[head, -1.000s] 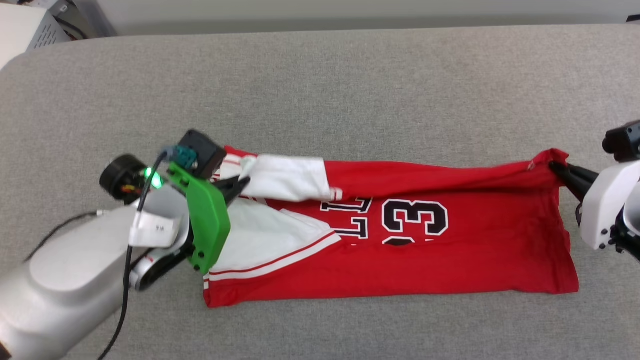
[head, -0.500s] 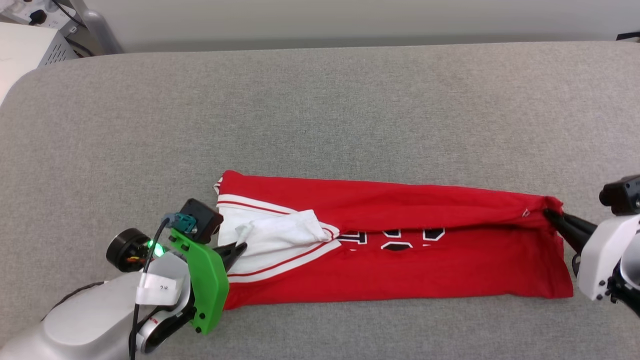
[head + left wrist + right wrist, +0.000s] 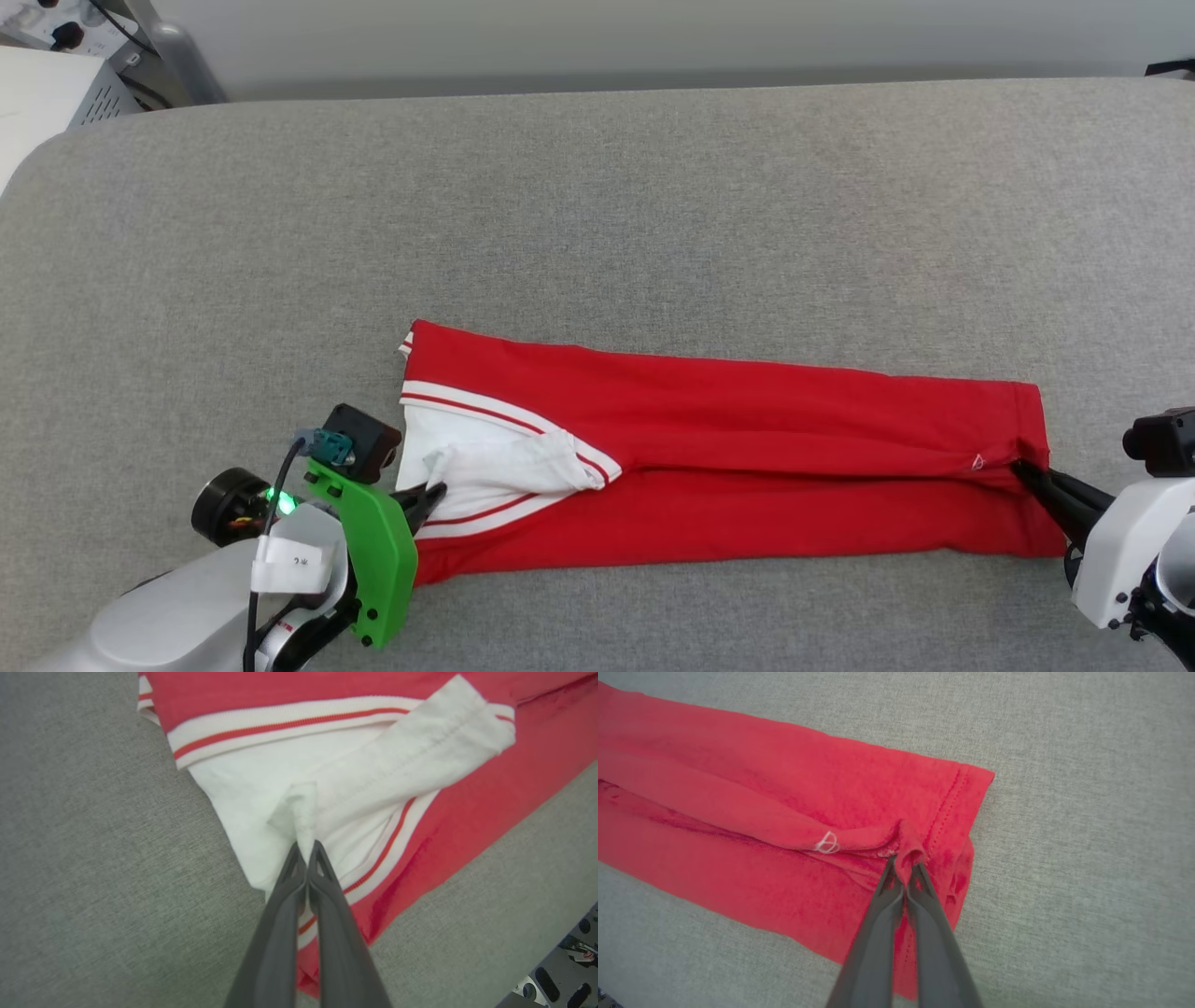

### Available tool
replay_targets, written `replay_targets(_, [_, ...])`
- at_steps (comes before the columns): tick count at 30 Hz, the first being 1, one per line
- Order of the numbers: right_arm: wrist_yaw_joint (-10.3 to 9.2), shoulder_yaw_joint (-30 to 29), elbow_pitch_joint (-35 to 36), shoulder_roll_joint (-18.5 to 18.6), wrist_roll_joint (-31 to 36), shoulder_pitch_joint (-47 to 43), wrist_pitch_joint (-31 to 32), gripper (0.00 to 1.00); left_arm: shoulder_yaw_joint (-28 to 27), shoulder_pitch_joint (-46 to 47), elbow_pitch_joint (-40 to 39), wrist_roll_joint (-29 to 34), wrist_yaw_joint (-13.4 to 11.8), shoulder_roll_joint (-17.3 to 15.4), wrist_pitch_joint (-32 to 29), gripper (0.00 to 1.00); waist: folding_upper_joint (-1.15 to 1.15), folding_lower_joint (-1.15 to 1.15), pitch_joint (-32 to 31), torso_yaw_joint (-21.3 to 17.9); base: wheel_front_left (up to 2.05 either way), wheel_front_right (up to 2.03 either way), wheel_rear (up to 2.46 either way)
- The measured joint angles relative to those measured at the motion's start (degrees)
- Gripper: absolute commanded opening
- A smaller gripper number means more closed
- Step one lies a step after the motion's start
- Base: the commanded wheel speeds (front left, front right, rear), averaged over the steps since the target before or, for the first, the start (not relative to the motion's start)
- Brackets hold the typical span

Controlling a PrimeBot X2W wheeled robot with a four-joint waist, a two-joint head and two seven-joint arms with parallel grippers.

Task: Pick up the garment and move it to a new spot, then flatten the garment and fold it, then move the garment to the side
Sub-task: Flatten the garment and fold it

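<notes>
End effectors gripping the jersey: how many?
2. The left end effector pinches the white sleeve of the jersey, at head view's left; the right end effector pinches its red hem at the right.

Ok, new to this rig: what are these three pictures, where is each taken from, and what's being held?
A two-armed robot works over a grey fabric-covered surface. The wide picture comes from its head, looking down; the two close-ups come from wrist cameras, each looking along that arm's dark fingers. On the surface lies a red jersey T-shirt, folded lengthwise into a long strip. The left gripper is shut on its white sleeve; the right gripper is shut on a pinch of red fabric near the hem.
</notes>
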State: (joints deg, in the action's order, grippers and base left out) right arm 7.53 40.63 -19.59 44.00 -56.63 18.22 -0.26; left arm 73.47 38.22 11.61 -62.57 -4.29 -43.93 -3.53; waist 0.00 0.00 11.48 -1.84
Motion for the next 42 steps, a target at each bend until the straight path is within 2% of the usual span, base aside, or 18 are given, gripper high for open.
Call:
replay_targets(1, [0.0, -0.38, -0.24, -0.16, 0.18, -0.19, -0.05, 0.31, -0.04, -0.12, 0.29, 0.0, -0.11, 0.13, 0.14, 0.15, 0.0, 0.0, -0.12, -0.01, 0.0, 0.0, 0.0])
replay_targets(2, [0.0, -0.97, -0.47, -0.41, 0.4, -0.37, -0.08, 0.94, -0.26, -0.41, 0.62, 0.0, -0.6, 0.27, 1.14, 0.94, 0.0, 0.0, -0.36, -0.03, 0.0, 0.0, 0.0])
replay_targets(3, [0.0, -1.4, -0.42, -0.58, 0.43, -0.51, -0.09, 1.0, -0.82, -0.79, 0.71, -0.21, -1.19, 0.41, 2.12, 1.0, 0.0, 0.0, -0.62, -0.07, 0.0, 0.0, 0.0])
replay_targets(8, [0.0, -3.98, 1.54, -0.44, 0.31, -0.94, -0.26, 1.0, -2.46, -1.81, 0.63, 0.46, -4.39, 0.49, 7.57, 1.0, 0.0, 0.0, -2.06, -0.15, 0.0, 0.0, 0.0])
replay_targets(14, [0.0, -9.72, 7.35, 2.42, -2.97, -2.54, 0.55, 1.0, -5.13, -3.18, -0.86, 2.6, -10.23, 0.33, 14.3, 1.0, 0.0, 0.0, -3.79, 0.07, 0.0, 0.0, 0.0])
replay_targets(17, [0.0, -12.66, 8.09, 4.0, -3.5, -2.62, 2.22, 1.0, -6.87, -3.82, -1.24, 3.99, -13.41, 0.33, 16.58, 1.0, 0.0, 0.0, -4.17, 0.29, 0.0, 0.0, 0.0])
replay_targets(23, [0.0, -15.19, 5.92, 4.93, -8.92, -2.7, 12.32, 1.0, -11.02, -5.67, -1.33, 8.09, -18.38, 1.14, 18.13, 1.0, 0.0, 0.0, -4.0, 0.93, 0.0, 0.0, 0.0])
replay_targets(26, [0.0, -15.25, 3.76, 5.06, -11.81, -2.72, 18.55, 1.0, -15.61, -7.21, -2.65, 12.28, -20.7, 2.69, 18.18, 1.0, 0.0, 0.0, -3.51, 1.5, 0.0, 0.0, 0.0])
replay_targets(31, [0.0, -14.56, 0.4, 3.7, -12.33, -1.87, 23.59, 1.0, -23.52, -11.54, -4.27, 19.49, -22.09, 6.03, 18.18, 1.0, 0.0, 0.0, -2.32, 2.62, 0.0, 0.0, 0.0])
replay_targets(42, [0.0, -11.84, -3.64, -0.76, -11.06, 0.89, 25.79, 1.0, -40.35, -20.77, -6.49, 33.6, -22.85, 14.73, 18.19, 1.0, 0.0, 0.0, 0.39, 5.26, 0.0, 0.0, 0.0])
